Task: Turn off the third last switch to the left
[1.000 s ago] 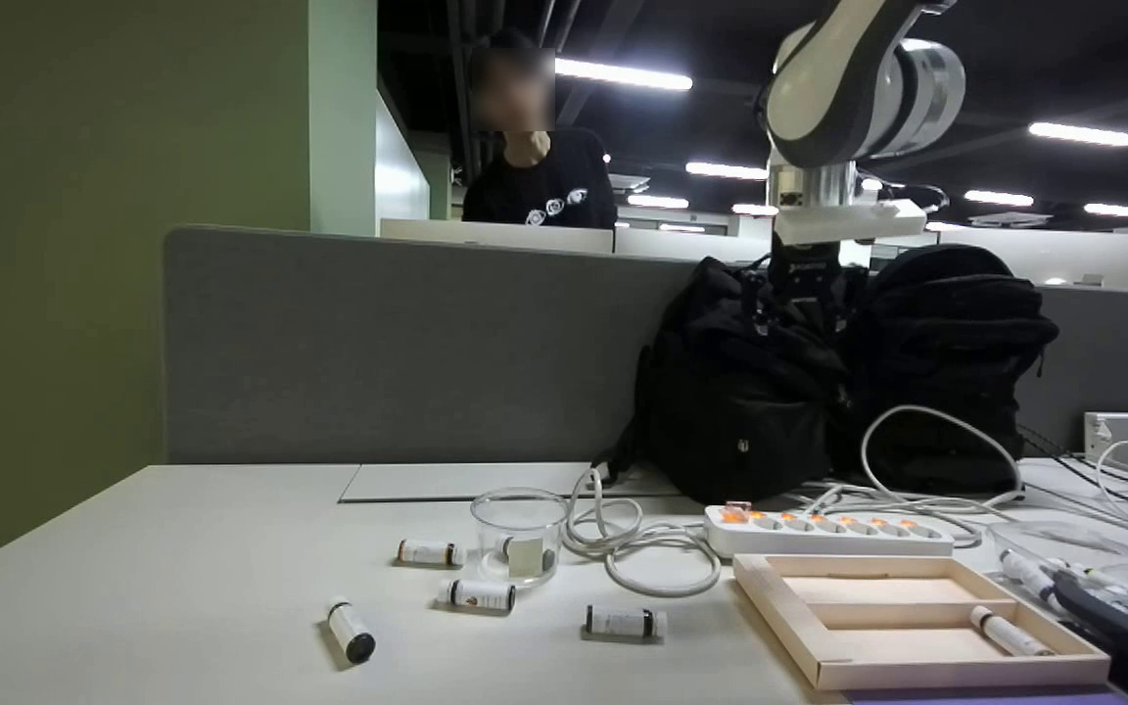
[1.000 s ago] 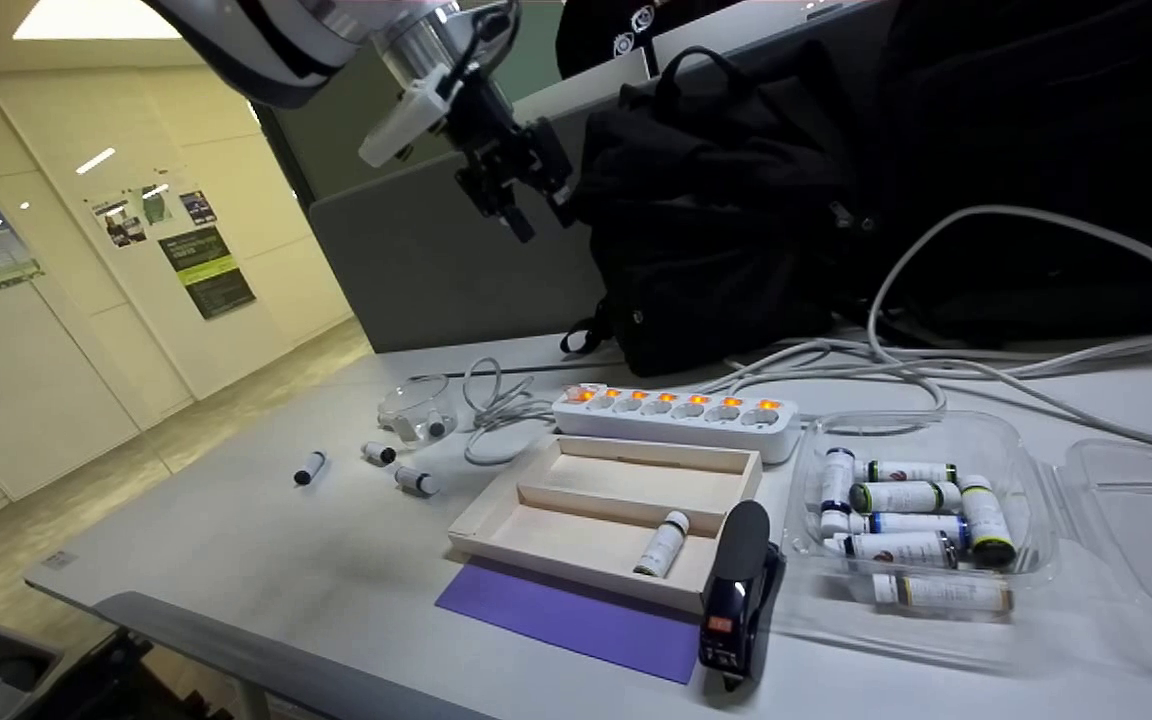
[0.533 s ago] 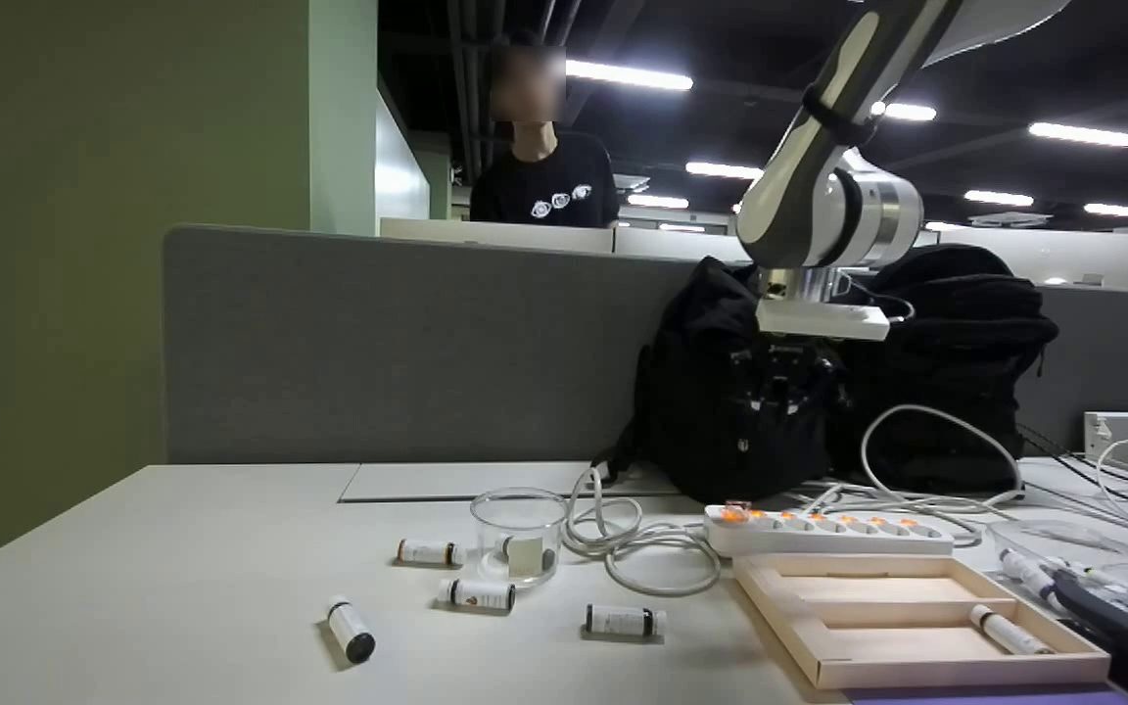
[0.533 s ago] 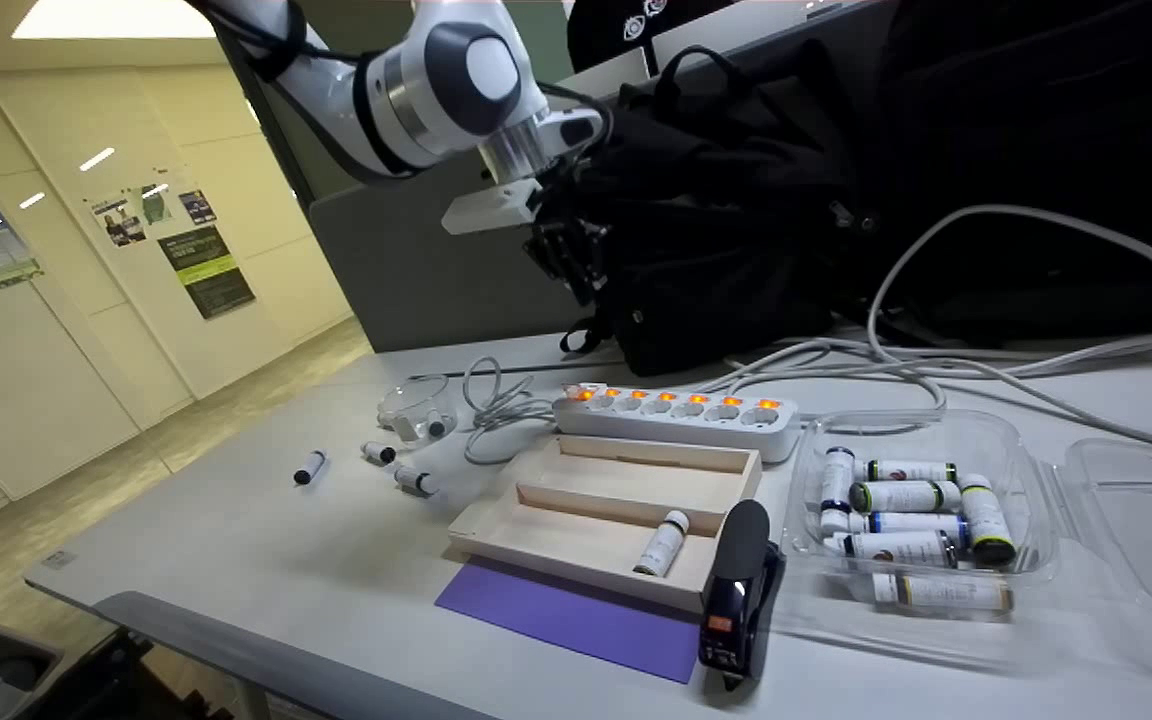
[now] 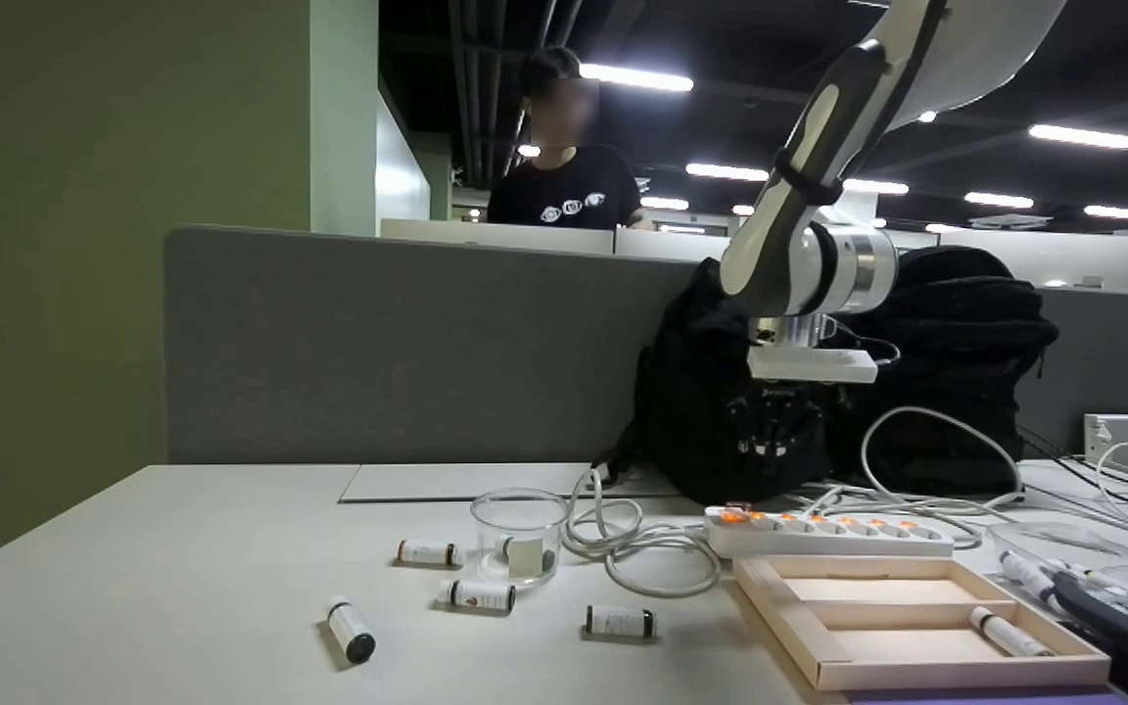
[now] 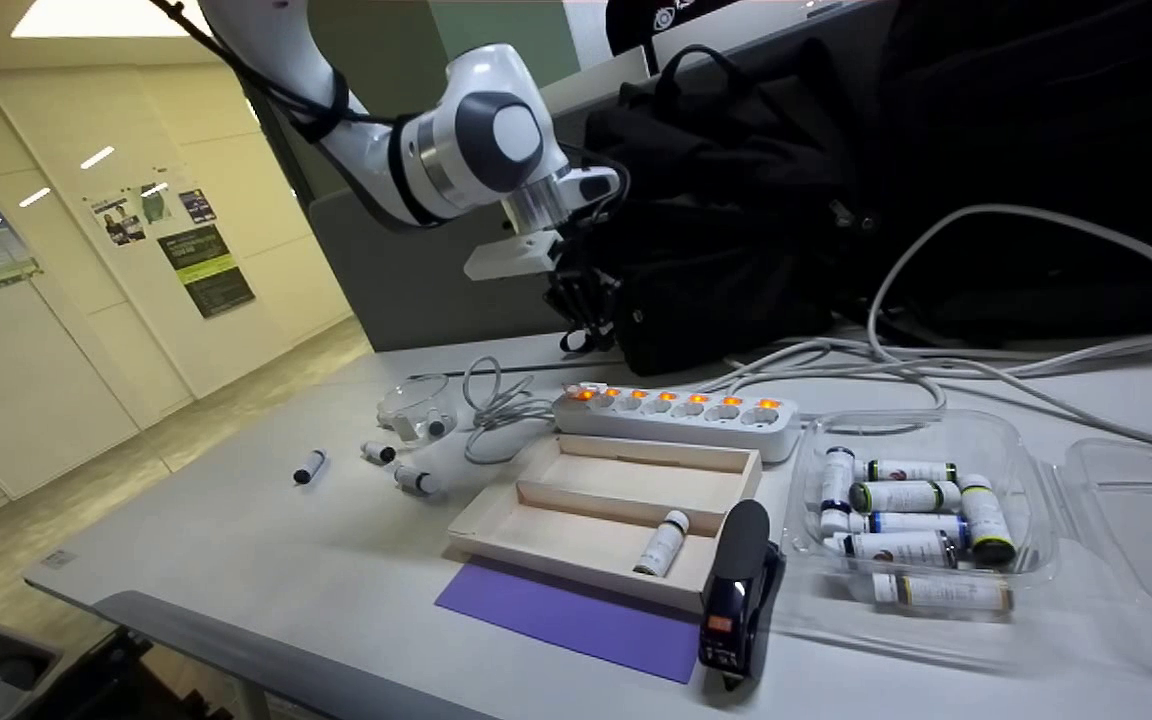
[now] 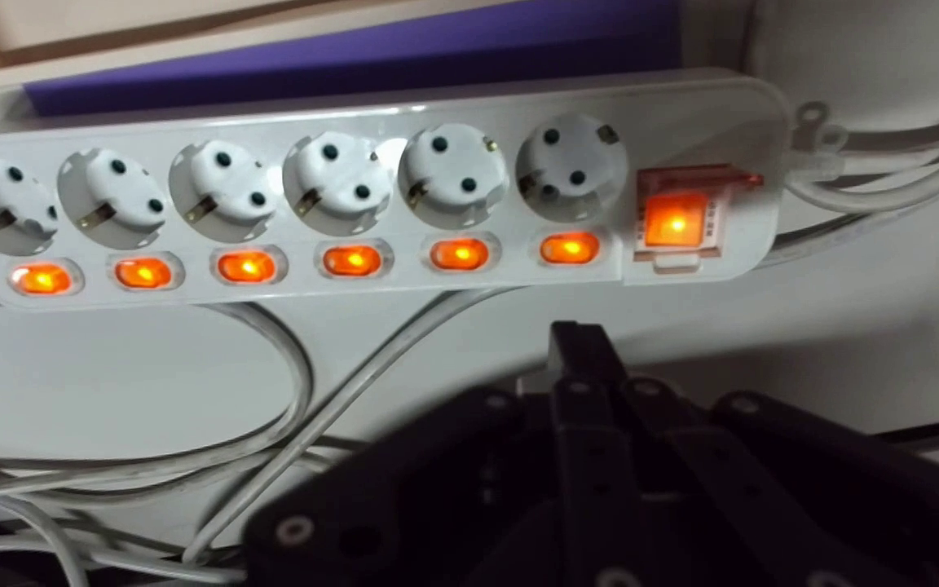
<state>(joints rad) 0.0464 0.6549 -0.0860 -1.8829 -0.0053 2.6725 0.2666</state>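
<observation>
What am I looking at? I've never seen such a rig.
A robot arm reaches over a table; its black gripper hangs near a white power strip with lit orange switches. Two pictures come from cameras outside the robot; the close-up from one on its wrist. The table also bears cables, a wooden tray with one small bottle inside, a purple sheet, a stapler-like black object, a clear cup and a clear container of bottles; other bottles lie loose. Black backpacks stand behind. The gripper looks shut, and nothing shows in its grasp.
</observation>
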